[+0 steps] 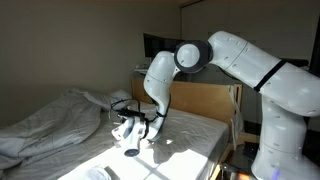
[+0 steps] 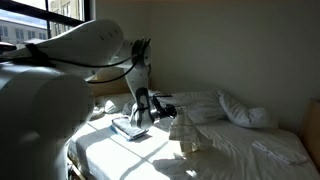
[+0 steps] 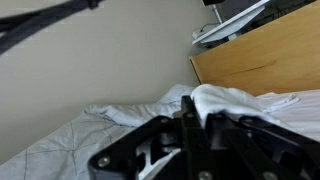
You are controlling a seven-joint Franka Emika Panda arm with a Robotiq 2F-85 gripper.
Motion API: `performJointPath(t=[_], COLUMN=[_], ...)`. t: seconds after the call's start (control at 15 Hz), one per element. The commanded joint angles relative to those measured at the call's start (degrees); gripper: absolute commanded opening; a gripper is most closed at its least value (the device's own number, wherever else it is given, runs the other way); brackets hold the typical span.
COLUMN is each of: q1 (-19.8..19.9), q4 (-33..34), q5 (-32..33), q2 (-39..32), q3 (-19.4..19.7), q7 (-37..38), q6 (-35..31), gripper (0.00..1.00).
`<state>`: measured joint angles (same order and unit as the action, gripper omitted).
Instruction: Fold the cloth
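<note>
Wrist view shows the gripper (image 3: 189, 114) with its fingers pressed together. A raised bunch of the cloth (image 3: 224, 99) stands directly at the tips. The fingers are judged to be pinching a thin fold of it, although the contact line itself is hidden behind the finger bodies.

The rest of the cloth hangs down from the fingers over the mattress. A grip on a fold near one end suits the task, because that end can then be carried over the flat part.

In both exterior views the gripper (image 1: 129, 133) (image 2: 178, 108) hangs low over the bed, with the arm reaching down from above.

Edges and clearance:
- The wooden headboard (image 3: 270, 55) stands well away from the grip point but limits travel in that direction.
- The duvet (image 1: 50, 120) lies heaped on the far part of the bed and bounds the flat area.
- In an exterior view, the pillow (image 2: 248, 113) rests well apart from the gripper.
- Open sheet (image 2: 225, 148) toward the foot of the bed is judged the freest path for the fold.
</note>
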<state>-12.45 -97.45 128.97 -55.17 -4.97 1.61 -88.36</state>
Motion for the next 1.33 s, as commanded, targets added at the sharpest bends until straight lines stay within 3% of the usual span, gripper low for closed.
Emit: performJointPath(t=[0.0,0.6,1.0,1.27], q1=[-0.5,-1.7,-3.7,-8.0], q4=[2.1,11.5,10.3,17.4], q5=[-0.7,0.2,5.5,8.6], q2=[-1.3,-8.5,-10.3,-13.1], q3=[0.3,3.3,9.0,9.0], q7=[-0.5,-7.0,-15.9,-29.3], q6=[0.3,0.1,-1.1,-4.9], gripper=[0.10,0.10,0.10,0.09])
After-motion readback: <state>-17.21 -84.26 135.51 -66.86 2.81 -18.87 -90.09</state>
